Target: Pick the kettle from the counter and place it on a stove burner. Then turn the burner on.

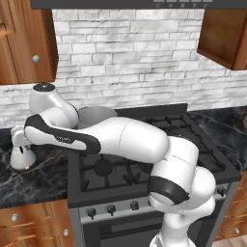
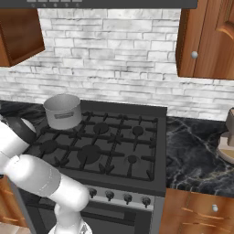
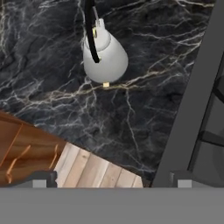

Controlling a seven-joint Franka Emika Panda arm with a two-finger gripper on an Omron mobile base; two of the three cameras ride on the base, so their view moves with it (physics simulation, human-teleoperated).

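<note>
White arm segments [image 1: 130,140] fill the foreground of the left base view, bending from the lower right across the stove toward the left counter. Behind it sits the stove [image 2: 114,146], its black grates spanning the whole cooktop, with a row of knobs [image 2: 119,197] along the front panel. On either side runs the counter [image 3: 131,109], glossy black marble with pale and gold veins; wooden drawer fronts [image 3: 26,148] and a plank floor show past its edge in the hand view. A grey cylindrical pot [image 2: 63,111] stands on the rear left grate. A mid-sized round burner [image 2: 88,154] lies under the grate prongs toward the front, bare.

The kettle [image 3: 104,54] stands upright on the counter to the left of the stove (well apart from any burner), its thin black loop handle [image 3: 90,30] arching over the lid. The gripper [image 3: 111,181] hangs above the counter, jaws spread wide with nothing between them, both fingertips [image 3: 41,180] clear of the kettle.
</note>
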